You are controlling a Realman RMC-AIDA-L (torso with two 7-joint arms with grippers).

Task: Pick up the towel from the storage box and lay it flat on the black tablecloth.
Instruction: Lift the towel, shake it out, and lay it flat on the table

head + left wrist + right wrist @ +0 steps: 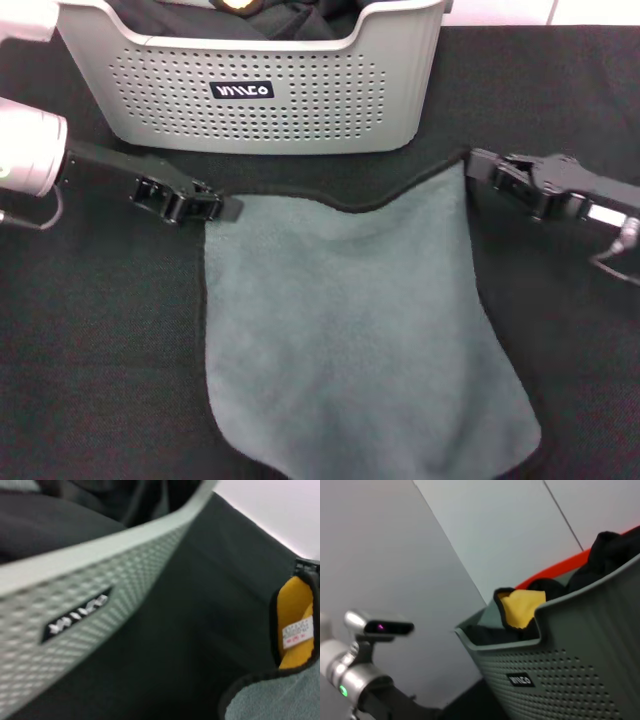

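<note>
The towel (pixel 350 330) is held up by its two far corners, gray face up, over the black tablecloth (pixel 100 350), in front of the storage box (pixel 250 110). Its far edge sags between the two far corners. My left gripper (pixel 222 210) is shut on the towel's far left corner. My right gripper (pixel 478 166) is shut on the far right corner, which is pulled to a point. In the left wrist view the towel (pixel 270 705) has a corner turned up, showing its orange-yellow face with a white label, next to the box (pixel 75 630). The right wrist view shows the box (pixel 580 645) and my left arm with its camera.
A black fabric bundle (pixel 290 15) fills the box. A yellow cloth with a black border (pixel 520 607) hangs at the box rim in the right wrist view. An orange-red edge (pixel 555 570) shows behind the box. The tablecloth stretches wide on both sides.
</note>
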